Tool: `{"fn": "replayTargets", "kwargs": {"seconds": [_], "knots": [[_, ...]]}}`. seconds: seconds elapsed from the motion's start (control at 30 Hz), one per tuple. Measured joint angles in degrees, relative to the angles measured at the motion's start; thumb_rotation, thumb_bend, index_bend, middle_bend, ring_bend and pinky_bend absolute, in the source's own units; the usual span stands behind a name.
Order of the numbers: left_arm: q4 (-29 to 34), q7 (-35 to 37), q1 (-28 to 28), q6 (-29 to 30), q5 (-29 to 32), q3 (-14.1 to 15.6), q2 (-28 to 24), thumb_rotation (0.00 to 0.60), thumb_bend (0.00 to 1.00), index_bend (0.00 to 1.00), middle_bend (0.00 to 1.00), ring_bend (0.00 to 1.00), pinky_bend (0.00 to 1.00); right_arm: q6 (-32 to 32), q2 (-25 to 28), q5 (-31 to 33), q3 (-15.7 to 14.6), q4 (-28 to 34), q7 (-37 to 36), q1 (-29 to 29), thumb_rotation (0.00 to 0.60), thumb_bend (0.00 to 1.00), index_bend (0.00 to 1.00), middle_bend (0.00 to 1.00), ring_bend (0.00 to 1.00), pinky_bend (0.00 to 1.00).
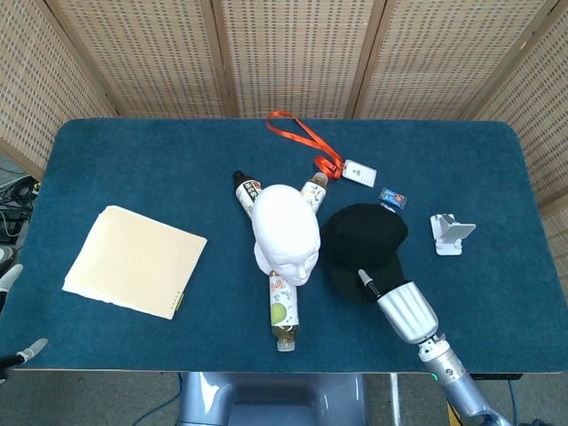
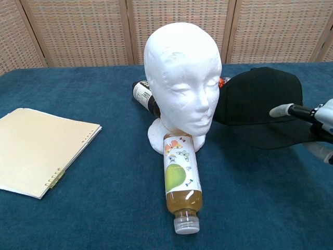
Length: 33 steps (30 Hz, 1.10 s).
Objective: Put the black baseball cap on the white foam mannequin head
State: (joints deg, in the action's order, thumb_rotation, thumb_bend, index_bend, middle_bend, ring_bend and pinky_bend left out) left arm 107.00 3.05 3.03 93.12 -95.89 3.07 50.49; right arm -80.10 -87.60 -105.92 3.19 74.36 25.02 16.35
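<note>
The white foam mannequin head [image 1: 286, 232] stands upright mid-table, its face [image 2: 182, 78] toward me. My right hand [image 1: 380, 291] holds the black baseball cap [image 1: 364, 244] by its brim, one finger lying over the top. In the chest view the cap [image 2: 260, 107] hangs tilted above the table, just right of the head's cheek and close to it, with my right hand [image 2: 317, 124] at the frame's right edge. Only fingertips of my left hand [image 1: 18, 311] show at the left edge of the head view, spread apart and holding nothing.
A juice bottle [image 2: 180, 185] lies in front of the head's base, and a dark bottle [image 2: 143, 96] and a third bottle [image 1: 313, 191] lie behind it. A cream notebook [image 1: 135, 261] lies left. An orange lanyard [image 1: 302, 138] with badge, a blue wrapper [image 1: 393, 197] and a white stand [image 1: 451, 234] lie right.
</note>
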Motion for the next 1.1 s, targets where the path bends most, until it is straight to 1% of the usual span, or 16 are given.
{"fn": "replayTargets", "kwargs": {"seconds": [0.13, 0.2, 0.43, 0.5, 0.57, 0.63, 0.7, 0.8, 0.9, 1.03, 1.1], "knots": [[0.06, -0.24, 0.09, 0.08, -0.1, 0.05, 0.16, 0.6, 0.0, 0.0, 0.0, 0.0, 0.0, 1.06, -0.33, 0.97, 0.0, -0.17, 0.15, 0.55, 0.6, 0.71, 0.23, 1.0, 1.0, 1.0], [0.08, -0.18, 0.09, 0.09, -0.02, 0.02, 0.14, 0.6, 0.0, 0.0, 0.0, 0.0, 0.0, 1.51, -0.82, 1.59, 0.1, -0.36, 0.33, 0.83, 0.6, 0.68, 0.23, 1.0, 1.0, 1.0], [0.0, 0.08, 0.08, 0.14, 0.15, -0.09, 0.09, 0.6, 0.0, 0.0, 0.0, 0.0, 0.0, 2.8, -2.42, 4.33, 1.42, -0.89, 1.78, 1.72, 0.6, 0.47, 0.23, 1.0, 1.0, 1.0], [-0.02, 0.16, 0.08, 0.16, 0.08, -0.07, 0.07, 0.6, 0.0, 0.0, 0.0, 0.0, 0.0, 3.38, -2.96, 5.29, 1.78, -1.22, 2.43, 2.06, 0.6, 0.44, 0.27, 1.0, 1.0, 1.0], [-0.04, 0.32, 0.13, 0.28, -0.01, -0.04, 0.02, 0.6, 0.0, 0.0, 0.0, 0.0, 0.0, 3.73, -3.47, 6.03, 2.03, -1.57, 2.93, 2.37, 0.6, 0.45, 0.34, 1.0, 1.0, 1.0], [-0.03, 0.41, 0.16, 0.29, -0.03, -0.01, -0.01, 0.6, 0.0, 0.0, 0.0, 0.0, 0.0, 3.83, -3.9, 6.58, 2.24, -1.71, 3.11, 2.55, 0.6, 0.49, 0.41, 1.0, 1.0, 1.0], [-0.04, 0.46, 0.15, 0.24, -0.01, 0.0, -0.03, 0.6, 0.0, 0.0, 0.0, 0.0, 0.0, 3.82, -4.27, 7.05, 2.53, -1.87, 3.24, 2.74, 0.6, 0.55, 0.51, 1.0, 1.0, 1.0], [-0.04, 0.41, 0.09, 0.09, -0.09, 0.04, -0.02, 0.6, 0.0, 0.0, 0.0, 0.0, 0.0, 3.83, -4.71, 7.87, 3.06, -2.18, 3.4, 3.03, 0.6, 0.63, 0.64, 1.0, 1.0, 1.0], [-0.03, 0.5, 0.06, 0.05, -0.14, 0.07, -0.05, 0.6, 0.0, 0.0, 0.0, 0.0, 0.0, 3.83, -5.16, 8.84, 3.87, -2.61, 3.55, 3.42, 0.6, 0.67, 0.69, 1.0, 1.0, 1.0], [-0.05, 0.84, 0.07, 0.13, 0.04, 0.0, -0.15, 0.6, 0.0, 0.0, 0.0, 0.0, 0.0, 3.5, -5.4, 10.1, 4.69, -2.86, 3.18, 3.82, 0.6, 0.67, 0.72, 1.0, 1.0, 1.0], [-0.09, 0.9, 0.06, 0.1, 0.01, 0.0, -0.17, 0.6, 0.0, 0.0, 0.0, 0.0, 0.0, 3.14, -5.17, 10.46, 4.9, -2.66, 2.89, 3.92, 0.6, 0.64, 0.74, 1.0, 1.0, 1.0]]}}
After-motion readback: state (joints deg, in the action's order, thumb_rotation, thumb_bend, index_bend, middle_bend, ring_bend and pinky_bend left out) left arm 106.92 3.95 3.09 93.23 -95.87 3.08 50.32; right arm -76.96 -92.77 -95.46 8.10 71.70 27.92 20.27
